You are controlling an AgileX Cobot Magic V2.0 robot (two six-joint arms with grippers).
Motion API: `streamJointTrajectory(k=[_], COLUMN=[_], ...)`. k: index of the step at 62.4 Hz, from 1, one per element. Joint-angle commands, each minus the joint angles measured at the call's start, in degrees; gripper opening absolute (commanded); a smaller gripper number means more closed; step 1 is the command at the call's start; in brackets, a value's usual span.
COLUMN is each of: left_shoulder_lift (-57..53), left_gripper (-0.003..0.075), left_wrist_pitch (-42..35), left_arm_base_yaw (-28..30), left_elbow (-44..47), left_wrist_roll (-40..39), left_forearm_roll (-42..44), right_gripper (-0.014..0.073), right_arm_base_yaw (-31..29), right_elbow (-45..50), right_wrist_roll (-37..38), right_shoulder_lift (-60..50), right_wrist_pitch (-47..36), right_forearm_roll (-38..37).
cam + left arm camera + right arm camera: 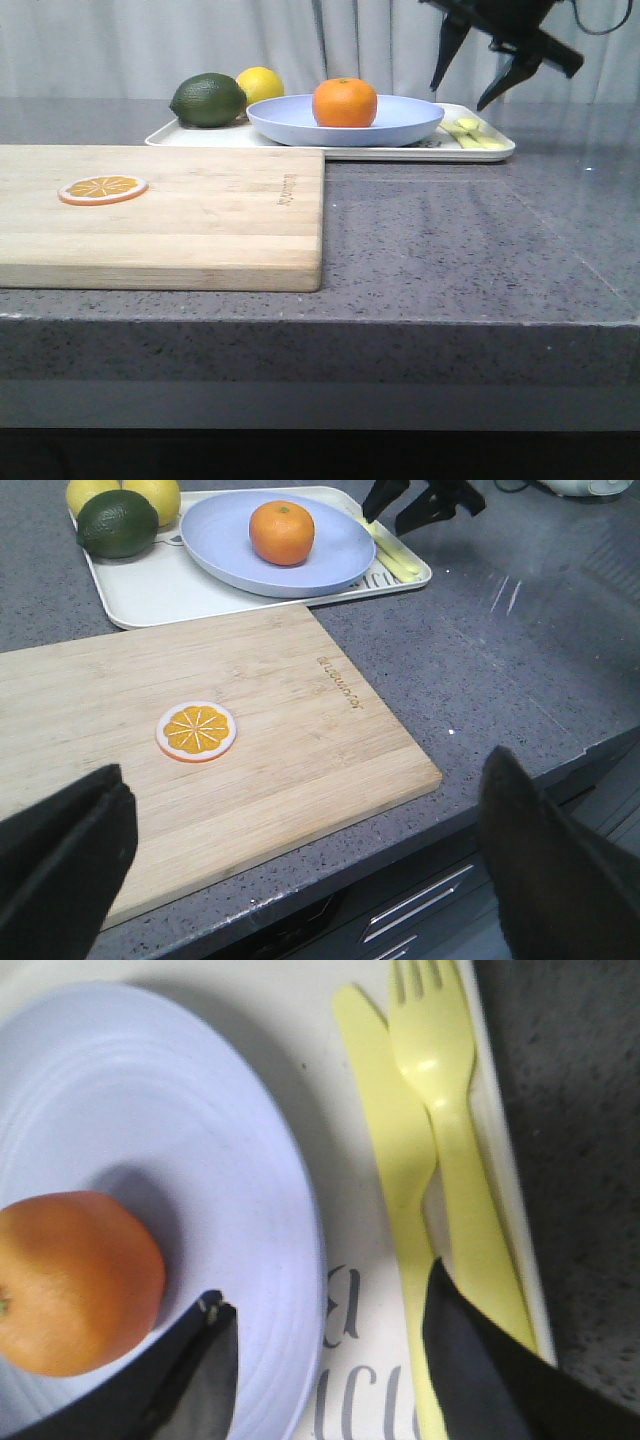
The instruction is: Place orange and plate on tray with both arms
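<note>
**Front view: orange on plate, plate on tray, right arm raised above the tray's right end**

Front view, read from left to right. You see a wooden cutting board [160, 215] on the grey countertop [480, 250], carrying a thin orange slice [103, 189]. Behind it the cream tray [400, 152] lies with its long axis running left to right; its far edge is hidden by what stands on it. On its left end sit a dark green avocado [208, 99] and a lemon [261, 84], the lemon partly hidden behind the avocado. The left wrist view shows you a second lemon [90, 492] there, cut off by the frame edge. The pale-blue plate [400, 118] rests flat near the tray's middle, and the orange [345, 102] sits on it, near the plate's centre, its stem dimple facing upward. At the tray's right end lie a yellow knife [385, 1140] and fork [445, 1110], side by side along the short axis, hard to make out from the front.

The right gripper [472, 78] hangs above the tray's right end, fingers spread apart, holding and touching nothing; its upper body is cut off. You find the left gripper [300, 860] only in its own wrist view, blurred, fingers wide apart above the board's near edge, holding nothing.
</note>
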Motion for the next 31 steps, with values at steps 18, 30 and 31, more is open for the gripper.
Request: streamJointTrajectory(k=[18,30,31], left_shoulder_lift=[0.45,0.45,0.45], left_gripper=[0.0673,0.0673,0.0673], left_wrist_pitch=[-4.50,-4.50,-4.50], left_arm_base_yaw=[0.22,0.22,0.22], left_elbow=[-1.44,-1.44,-1.44], left_wrist_roll=[-0.49,-0.49,-0.49], left_forearm_roll=[-1.02,-1.02,-1.02], right_gripper=[0.0436,0.0436,0.0436], right_arm_base_yaw=[1.15,1.69,1.69], right_elbow=[-1.59,6.05,7.64], right_wrist_roll=[-21.27,-24.89,-24.89], right_shoulder_lift=[-20.35,-30.87,-32.15], right_wrist_pitch=[-1.31,-2.51,-2.86], right_forearm_roll=[-1.50,-4.63,-4.91])
